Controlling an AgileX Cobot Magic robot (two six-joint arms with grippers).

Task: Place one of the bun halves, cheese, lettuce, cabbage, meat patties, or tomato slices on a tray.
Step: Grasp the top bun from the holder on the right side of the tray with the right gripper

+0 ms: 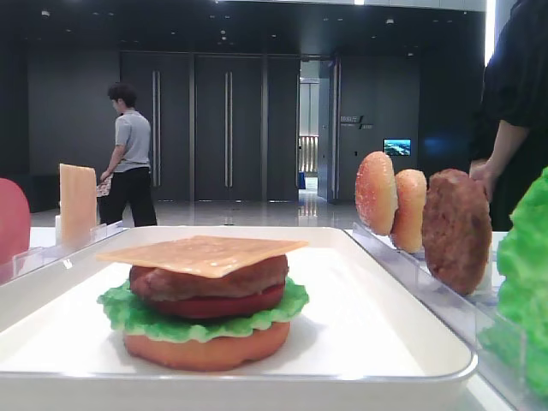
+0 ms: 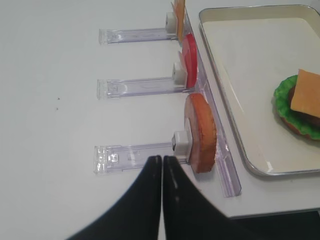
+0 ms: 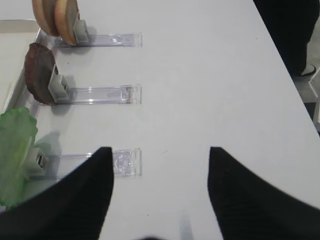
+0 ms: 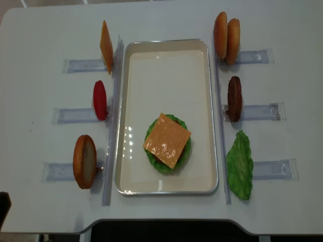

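The white tray (image 4: 166,75) holds a stack topped by a cheese slice (image 4: 167,140) over a meat patty (image 1: 205,281), tomato slice (image 1: 218,306), lettuce (image 1: 137,315) and flat orange bun (image 1: 205,351). In the right racks stand the domed bun halves (image 4: 220,35), another patty (image 4: 234,98) and a lettuce leaf (image 4: 239,165). Cheese (image 4: 106,47), tomato (image 4: 100,100) and an orange bun (image 2: 201,132) stand in the left racks. No cabbage is in view. My right gripper (image 3: 160,149) is open and empty over bare table beside the lettuce rack. My left gripper (image 2: 161,157) is shut and empty at the orange bun's rack.
Clear acrylic racks (image 4: 262,111) line both long sides of the tray. A person in black (image 1: 514,111) stands close to the table's right side, and another (image 1: 128,154) walks far behind. The table's near edge (image 2: 280,212) runs just below the tray.
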